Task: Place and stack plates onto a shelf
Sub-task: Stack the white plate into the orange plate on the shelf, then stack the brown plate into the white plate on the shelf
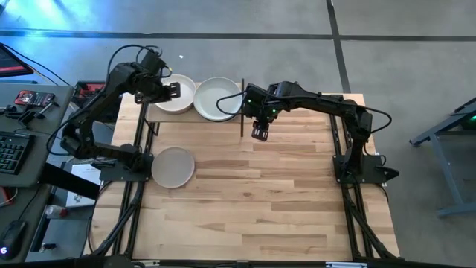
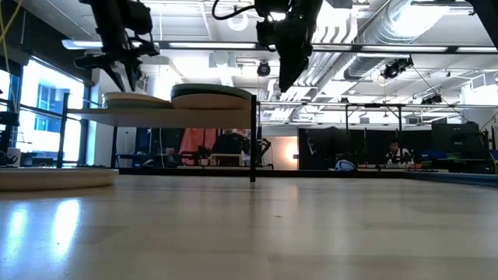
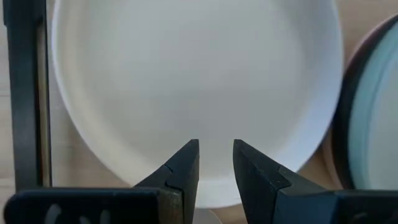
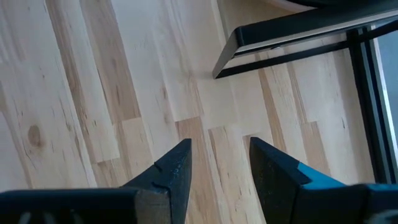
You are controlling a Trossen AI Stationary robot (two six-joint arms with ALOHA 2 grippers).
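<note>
The light-wood shelf (image 1: 163, 117) stands at the table's far left and carries two stacks of plates side by side. The left stack is topped by a cream plate (image 1: 178, 100) (image 3: 199, 74). The right stack is topped by a pale plate (image 1: 217, 98) with a dark plate rim under it (image 3: 343, 124). A grey-beige plate (image 1: 173, 167) (image 2: 54, 177) lies flat on the table in front of the shelf. My left gripper (image 1: 175, 91) (image 3: 216, 149) hovers open just above the cream plate. My right gripper (image 1: 259, 135) (image 4: 219, 149) hangs open over bare table, right of the shelf.
The shelf's thin black leg (image 2: 253, 136) and frame corner (image 4: 280, 31) stand close to my right gripper. Bare butcher-block tabletop (image 1: 282, 201) stretches to the near and right edges. A desk with a keyboard (image 1: 11, 152) sits left of the table.
</note>
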